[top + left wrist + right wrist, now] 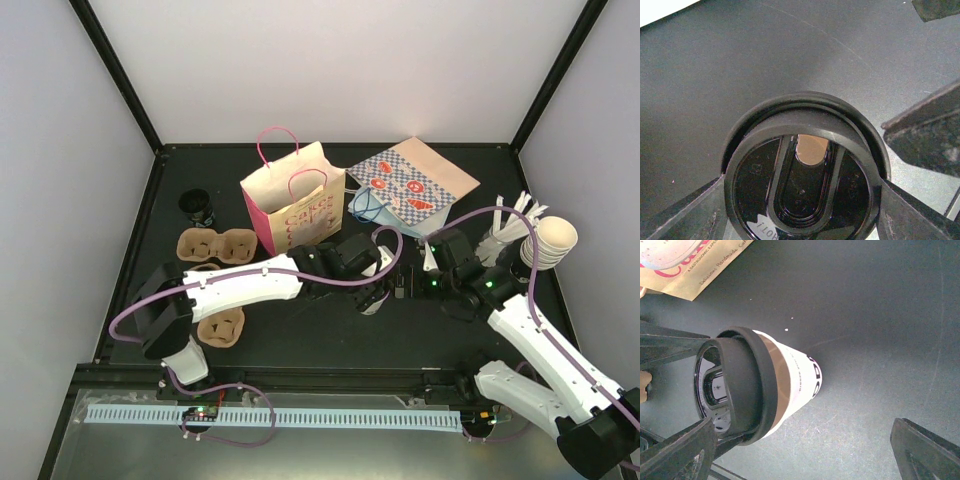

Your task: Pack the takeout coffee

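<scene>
Worktop (330, 345): dark, matte, faintly scratched.
- Rear centre: pink bag (290, 200), upright, mouth open. Patterned bag (420, 185) lies flat just to its right.
- Rear left: small black cup (197, 208).
- Left: cardboard cup carrier (216, 245); second carrier (221, 326) nearer.
- Right edge: stack of cream cups (553, 240), bundle of white sticks (515, 222) beside it.
- Centre: takeout coffee (790, 385), black-lidded, upright.
</scene>
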Available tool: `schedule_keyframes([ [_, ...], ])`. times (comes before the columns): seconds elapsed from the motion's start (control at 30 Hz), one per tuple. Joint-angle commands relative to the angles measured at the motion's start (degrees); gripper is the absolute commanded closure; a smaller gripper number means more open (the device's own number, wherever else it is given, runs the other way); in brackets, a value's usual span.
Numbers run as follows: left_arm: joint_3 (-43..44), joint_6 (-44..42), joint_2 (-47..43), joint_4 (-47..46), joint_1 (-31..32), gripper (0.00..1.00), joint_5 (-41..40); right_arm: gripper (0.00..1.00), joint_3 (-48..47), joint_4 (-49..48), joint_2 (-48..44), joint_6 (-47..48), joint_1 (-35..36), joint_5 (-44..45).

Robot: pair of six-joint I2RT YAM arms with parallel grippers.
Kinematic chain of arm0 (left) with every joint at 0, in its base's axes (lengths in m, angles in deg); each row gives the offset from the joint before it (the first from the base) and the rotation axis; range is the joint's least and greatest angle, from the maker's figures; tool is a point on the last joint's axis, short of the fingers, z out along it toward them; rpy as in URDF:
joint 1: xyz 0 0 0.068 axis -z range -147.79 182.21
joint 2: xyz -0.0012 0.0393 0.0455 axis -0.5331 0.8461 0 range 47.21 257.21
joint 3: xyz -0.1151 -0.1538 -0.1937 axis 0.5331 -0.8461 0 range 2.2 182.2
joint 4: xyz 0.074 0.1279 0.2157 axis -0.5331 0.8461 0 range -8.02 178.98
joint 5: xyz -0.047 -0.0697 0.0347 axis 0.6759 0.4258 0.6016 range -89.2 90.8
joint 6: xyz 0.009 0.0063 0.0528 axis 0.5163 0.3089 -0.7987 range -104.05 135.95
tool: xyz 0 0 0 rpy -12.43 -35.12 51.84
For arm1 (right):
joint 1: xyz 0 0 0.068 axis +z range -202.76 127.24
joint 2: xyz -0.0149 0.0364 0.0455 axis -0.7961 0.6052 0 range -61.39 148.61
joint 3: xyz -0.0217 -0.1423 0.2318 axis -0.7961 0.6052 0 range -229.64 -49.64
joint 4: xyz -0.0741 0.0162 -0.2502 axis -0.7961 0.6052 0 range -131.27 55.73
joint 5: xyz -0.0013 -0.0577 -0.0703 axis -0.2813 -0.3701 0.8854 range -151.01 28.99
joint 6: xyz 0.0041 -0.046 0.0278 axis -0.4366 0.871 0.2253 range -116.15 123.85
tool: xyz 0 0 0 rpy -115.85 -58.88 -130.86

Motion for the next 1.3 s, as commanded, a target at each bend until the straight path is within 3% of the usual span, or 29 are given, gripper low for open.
schedule_keyframes([
  [0.0,2.6,-1.0,1.7,1.9,0.5,0.23,-0.8,0.03,0.6,-1.4,0.0,0.2,-0.5,-1.2],
  [0.4,3.9,-1.5,3.5,4.1,0.9,0.22,-1.1,0.07,2.1,-1.6,0.7,0.1,-1.3,-2.6],
  [1.27,6.8,-1.9,7.2,8.5,1.6,0.22,-2.3,0.2,6.0,-4.0,-0.5,1.8,-10.0,-11.8],
])
